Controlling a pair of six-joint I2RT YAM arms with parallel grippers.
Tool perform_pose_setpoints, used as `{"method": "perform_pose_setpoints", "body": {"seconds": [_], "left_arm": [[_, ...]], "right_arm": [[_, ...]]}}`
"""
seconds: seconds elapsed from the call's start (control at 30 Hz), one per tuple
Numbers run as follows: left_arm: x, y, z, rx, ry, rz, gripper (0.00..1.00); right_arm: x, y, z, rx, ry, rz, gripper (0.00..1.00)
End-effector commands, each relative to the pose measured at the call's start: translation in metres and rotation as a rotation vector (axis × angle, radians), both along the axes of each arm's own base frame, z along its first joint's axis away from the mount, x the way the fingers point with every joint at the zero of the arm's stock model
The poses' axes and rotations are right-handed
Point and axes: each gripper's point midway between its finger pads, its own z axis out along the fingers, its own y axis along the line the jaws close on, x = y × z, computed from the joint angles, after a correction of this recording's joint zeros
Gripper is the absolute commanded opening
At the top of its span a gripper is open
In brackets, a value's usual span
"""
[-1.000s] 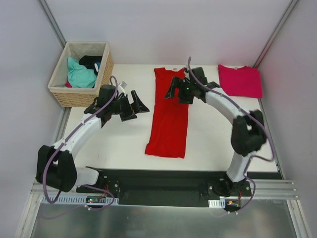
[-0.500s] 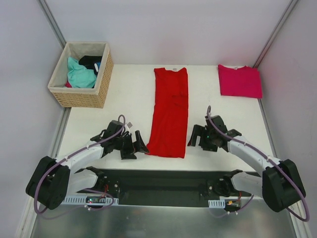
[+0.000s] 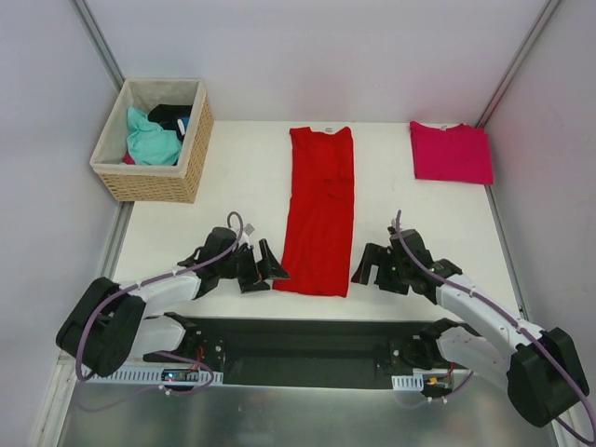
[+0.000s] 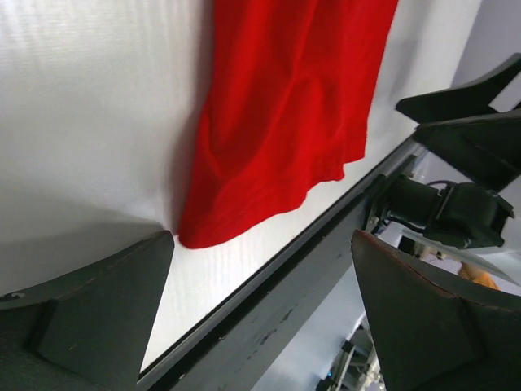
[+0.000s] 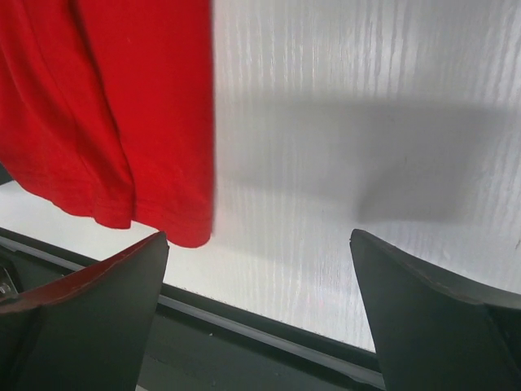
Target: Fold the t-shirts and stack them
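**A:** Where are we?

**B:** Our left jaws and right jaws are both spread and empty. They flank the hem of the red t-shirt (image 3: 318,214), a strip lying twelve to six across the desk (image 3: 233,186).

**A:** Risks?

**B:** We might pinch only one layer, or drag the hem over the six o'clock edge. The pink t-shirt (image 3: 451,152) at one o'clock and the basket (image 3: 154,183) at ten don't block us.

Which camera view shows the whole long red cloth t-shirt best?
The top external view: the long red cloth t-shirt lies there complete, from neck to bottom hem. The left wrist view shows only its lower part with both hem corners; the right wrist view shows only one hem corner.
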Motion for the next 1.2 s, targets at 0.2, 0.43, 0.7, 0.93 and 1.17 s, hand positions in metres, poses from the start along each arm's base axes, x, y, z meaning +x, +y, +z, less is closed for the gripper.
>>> {"method": "perform_pose_setpoints", "body": {"seconds": [0.2,0.43,0.7,0.93,1.17], "left_arm": [[-0.016,-0.01,-0.039,0.026,0.085,-0.036,0.85],[-0.017,-0.011,-0.04,0.025,0.087,-0.041,0.67],[-0.019,-0.012,-0.04,0.021,0.088,-0.046,0.42],[-0.023,-0.009,-0.044,0.025,0.102,-0.042,0.41],[-0.024,-0.008,-0.042,0.021,0.094,-0.038,0.4]], "right_arm": [[-0.018,0.011,-0.015,0.006,0.057,0.004,0.99],[-0.017,0.021,-0.017,0.0,0.066,0.021,0.92],[-0.017,0.039,-0.021,-0.007,0.081,0.037,0.77],[-0.022,0.057,-0.026,-0.018,0.095,0.068,0.7],[-0.026,0.066,-0.03,-0.032,0.109,0.085,0.48]]}}
